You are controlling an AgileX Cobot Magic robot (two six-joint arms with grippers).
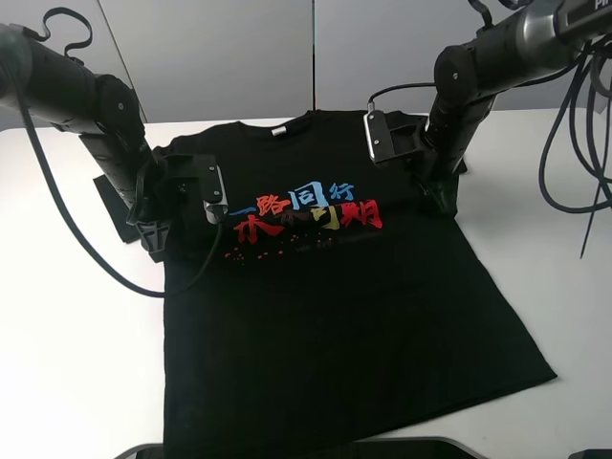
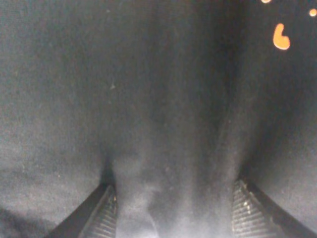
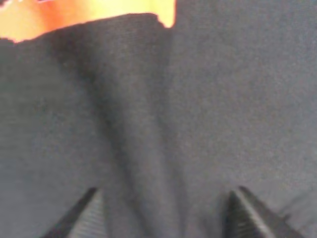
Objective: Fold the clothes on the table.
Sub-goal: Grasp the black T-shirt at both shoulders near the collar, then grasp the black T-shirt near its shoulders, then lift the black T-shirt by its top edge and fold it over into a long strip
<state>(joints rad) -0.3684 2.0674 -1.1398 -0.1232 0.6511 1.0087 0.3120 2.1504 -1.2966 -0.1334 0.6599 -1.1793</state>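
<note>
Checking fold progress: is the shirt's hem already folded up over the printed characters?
No, the T-shirt lies spread flat on the table with its printed characters in plain sight.

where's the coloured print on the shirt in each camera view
Exterior high: the print sits mid-picture on the chest, between the two arms.
Left wrist: only small orange flecks of it, at the frame's edge.
Right wrist: one blurred orange-red patch, at the frame's edge.
Shared landmark: the black shirt around it.
</note>
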